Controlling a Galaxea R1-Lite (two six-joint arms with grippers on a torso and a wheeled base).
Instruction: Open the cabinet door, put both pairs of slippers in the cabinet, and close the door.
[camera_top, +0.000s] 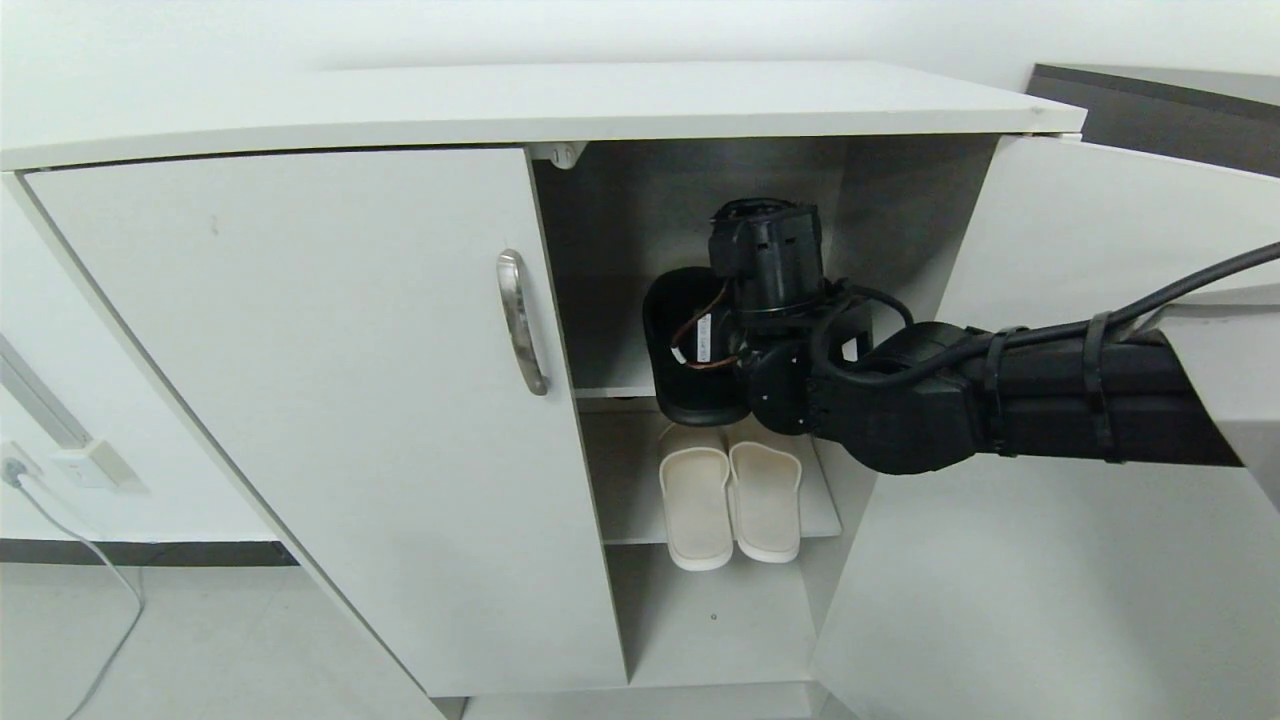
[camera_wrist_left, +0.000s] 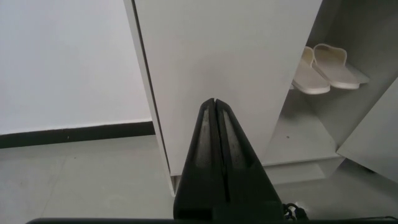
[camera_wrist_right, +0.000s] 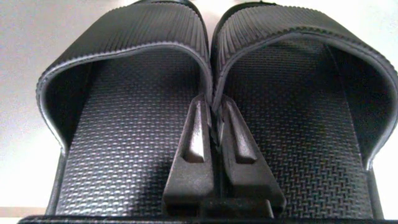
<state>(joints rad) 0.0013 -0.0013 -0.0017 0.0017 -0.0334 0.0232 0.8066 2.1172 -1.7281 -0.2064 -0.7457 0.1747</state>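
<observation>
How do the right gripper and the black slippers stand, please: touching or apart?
Touching. The right wrist view shows the right gripper shut on the black slippers, its fingers pinching the two adjoining strap edges with no gap.

White cabinet (camera_top: 520, 100): right door (camera_top: 1050, 420) swung open, left door (camera_top: 300, 400) shut. Cream slippers (camera_top: 730, 500) side by side on middle shelf (camera_top: 822, 512), near ends overhanging front edge. Black slippers (camera_top: 685, 350) pressed together, upright, above upper shelf (camera_top: 610, 392) front edge, pinched by right gripper (camera_wrist_right: 216, 124).
</observation>
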